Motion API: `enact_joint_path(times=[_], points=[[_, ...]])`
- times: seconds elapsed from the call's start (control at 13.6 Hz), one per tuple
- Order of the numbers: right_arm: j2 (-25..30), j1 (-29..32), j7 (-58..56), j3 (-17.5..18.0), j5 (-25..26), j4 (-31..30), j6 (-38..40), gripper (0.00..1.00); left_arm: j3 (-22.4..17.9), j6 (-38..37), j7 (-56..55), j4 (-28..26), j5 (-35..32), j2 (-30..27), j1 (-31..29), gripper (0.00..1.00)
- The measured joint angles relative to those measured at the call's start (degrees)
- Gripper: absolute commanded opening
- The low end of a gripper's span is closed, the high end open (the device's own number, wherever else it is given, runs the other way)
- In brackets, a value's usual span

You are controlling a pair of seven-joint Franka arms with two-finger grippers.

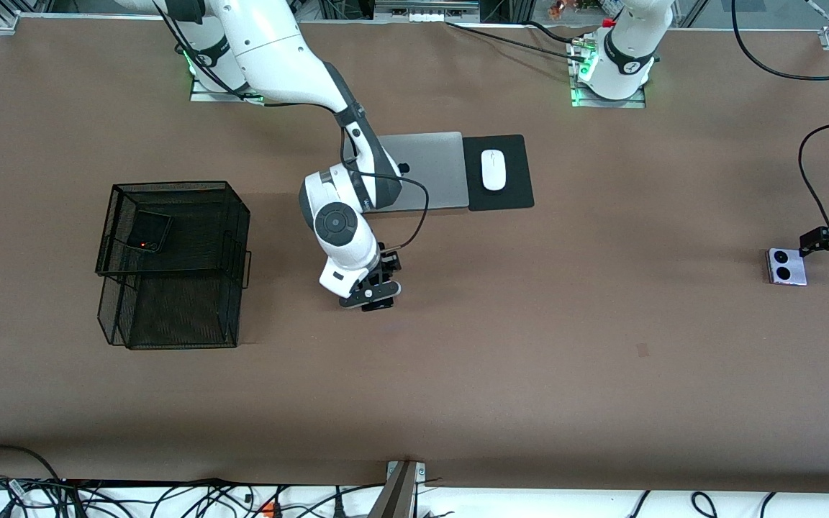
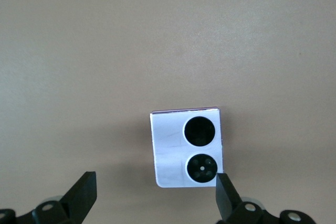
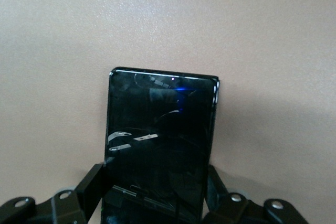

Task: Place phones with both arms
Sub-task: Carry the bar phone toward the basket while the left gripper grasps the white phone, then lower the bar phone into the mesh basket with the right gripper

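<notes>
**Right grips slab, left poised by lilac phone**

Black slab phone (image 3: 160, 145) is pinched across its width by the right gripper (image 1: 371, 295), low over mid-surface, w/ its long axis running straight out from the jaws. In the front view the slab is hidden under the gripper, so can't tell if it's lifted or resting on the surface (image 1: 529, 374).

Lilac phone (image 1: 786, 266) lies flat at the left arm's end of the surface. Left gripper (image 2: 155, 195) is spread wide above it; one fingertip (image 2: 224, 190) overlaps the phone's corner by the camera circles, the other stands well clear, so the phone sits off-centre between the jaws. My read: left needs to shift sideways before closing. Left arm is mostly cut off at the frame edge.

Small black folded phone (image 1: 150, 232) is already in the mesh basket (image 1: 238, 216), on the upper tier, toward the right arm's end. Likely drop spot for the slab.

Laptop (image 1: 429, 162) and mouse (image 1: 493, 170) sit between the bases.
</notes>
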State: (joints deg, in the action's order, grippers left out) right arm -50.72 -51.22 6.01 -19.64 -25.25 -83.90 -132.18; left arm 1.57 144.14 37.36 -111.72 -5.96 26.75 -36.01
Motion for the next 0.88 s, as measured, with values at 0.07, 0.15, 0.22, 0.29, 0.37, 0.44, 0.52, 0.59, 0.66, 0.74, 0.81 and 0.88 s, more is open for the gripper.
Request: enact_joint_path(times=[0.07, 0.15, 0.22, 0.29, 0.37, 0.44, 0.52, 0.59, 0.66, 0.74, 0.81, 0.88], points=[[0.02, 0.0, 0.47, -0.03, 0.0, 0.23, -0.04, 0.0, 0.06, 0.23, 0.0, -0.36, 1.23, 0.12, 0.0, 1.0], [0.08, -0.05, 0.97, -0.33, 0.0, 0.52, 0.07, 0.0, 0.17, 0.32, 0.0, -0.61, 1.92, 0.18, 0.01, 1.0], [0.4, -0.17, 1.44, -1.33, 0.0, 0.86, 0.73, 0.0, 0.27, 0.34, -0.03, -0.76, 2.23, 0.22, 0.01, 1.0], [1.17, -0.22, 1.69, -3.07, 0.0, 1.26, 2.3, 0.0, 0.36, 0.34, -0.05, -0.88, 2.49, 0.39, 0.01, 1.0], [2.49, -0.18, 1.72, -5.15, 0.0, 1.77, 4.48, 0.0, 0.46, 0.58, -0.07, -0.92, 2.72, 0.75, 0.03, 1.0], [4.32, -0.13, 1.72, -7.67, 0.0, 2.24, 8.13, 0.0, 0.55, 1.56, -0.11, -0.95, 2.75, 1.36, 0.03, 1.0], [6.51, -0.13, 1.71, -10.57, 0.14, 2.43, 12.23, 0.0, 0.61, 2.82, -0.15, -0.97, 2.76, 2.19, 0.03, 1.0], [8.72, -0.11, 1.45, -13.37, 1.02, 2.5, 16.33, 0.0, 0.65, 4.18, -0.16, -1.0, 2.76, 3.08, 0.03, 1.0], [11.14, -0.03, 1.1, -15.82, 3.37, 2.57, 20.67, 0.0, 0.69, 5.38, -0.19, -1.01, 2.78, 3.96, 0.05, 1.0], [13.69, 0.09, 0.86, -17.57, 6.09, 2.52, 24.49, 0.0, 0.73, 6.14, -0.22, -1.0, 2.79, 4.63, 0.06, 1.0], [16.07, 0.13, 0.81, -18.93, 7.98, 2.27, 27.78, 0.0, 0.79, 6.55, -0.23, -1.0, 2.79, 5.1, 0.07, 1.0], [18.16, 0.08, 0.4, -20.7, 8.93, 1.79, 30.99, 0.0, 0.96, 6.67, -0.25, -0.98, 2.79, 5.39, 0.08, 1.0]])
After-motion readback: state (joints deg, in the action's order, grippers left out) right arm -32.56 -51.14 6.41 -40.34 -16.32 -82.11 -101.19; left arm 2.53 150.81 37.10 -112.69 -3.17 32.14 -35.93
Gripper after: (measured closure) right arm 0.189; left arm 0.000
